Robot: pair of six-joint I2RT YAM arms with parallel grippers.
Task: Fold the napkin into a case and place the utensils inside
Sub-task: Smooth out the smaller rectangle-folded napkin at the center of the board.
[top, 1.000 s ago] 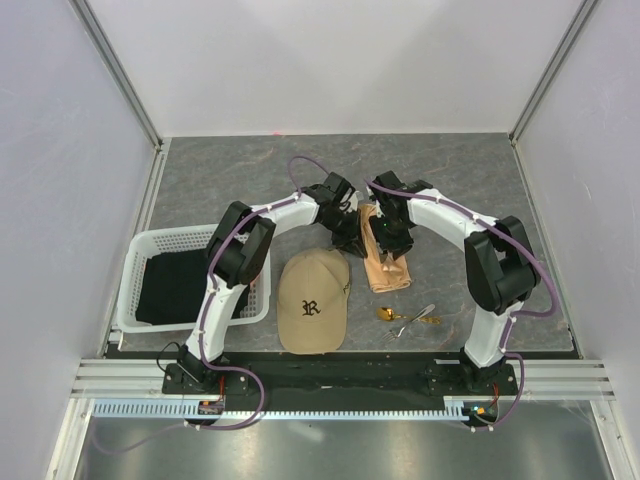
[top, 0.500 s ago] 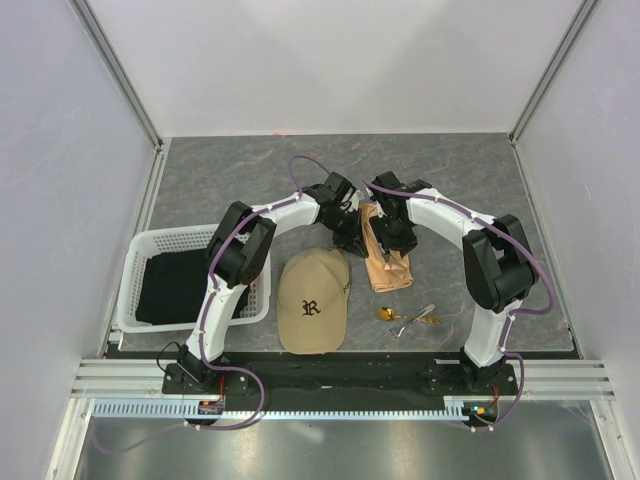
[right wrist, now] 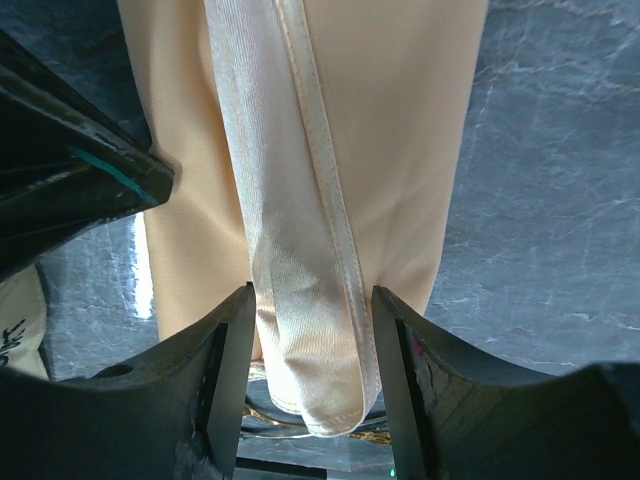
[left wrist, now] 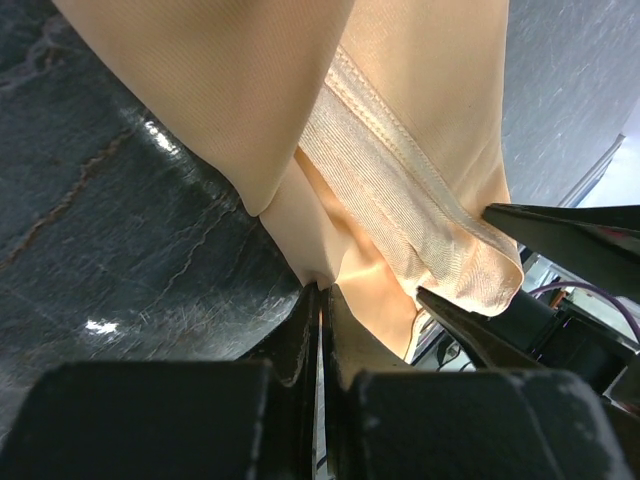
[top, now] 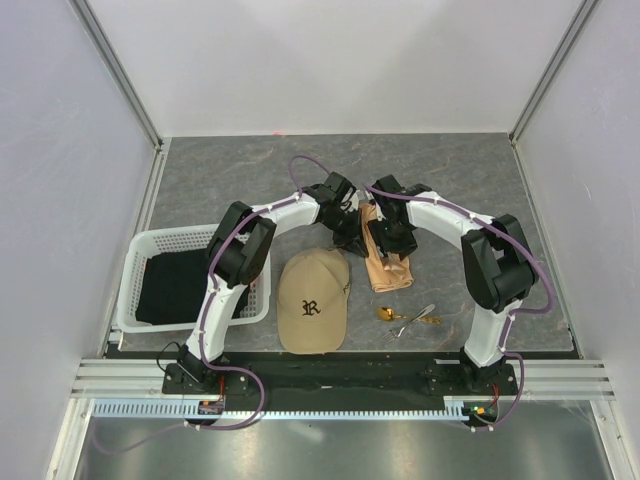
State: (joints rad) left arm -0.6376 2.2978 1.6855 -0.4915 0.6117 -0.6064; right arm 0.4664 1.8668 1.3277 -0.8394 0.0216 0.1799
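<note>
Movement over the last second is slight: the right gripper [right wrist: 312,295] has been edged inward, jaws spread astride the folded peach-orange cloth napkin [top: 385,270] mid-table. Its edge is pinched by the clenched left gripper [left wrist: 322,292]. The slim metal utensils [top: 408,317] lie outside it; folding is judged unfinished.

My L arm [top: 272,213] and R arm [top: 452,215] both reach fwd, elbows out, wrists bent inward and nearly meeting, hands pointing down. L hand [left wrist: 322,290]: fingers pressed together, pinching the napkin [left wrist: 420,120] edge. R hand [right wrist: 312,297]: fingers spread, one each side of a fold.
</note>
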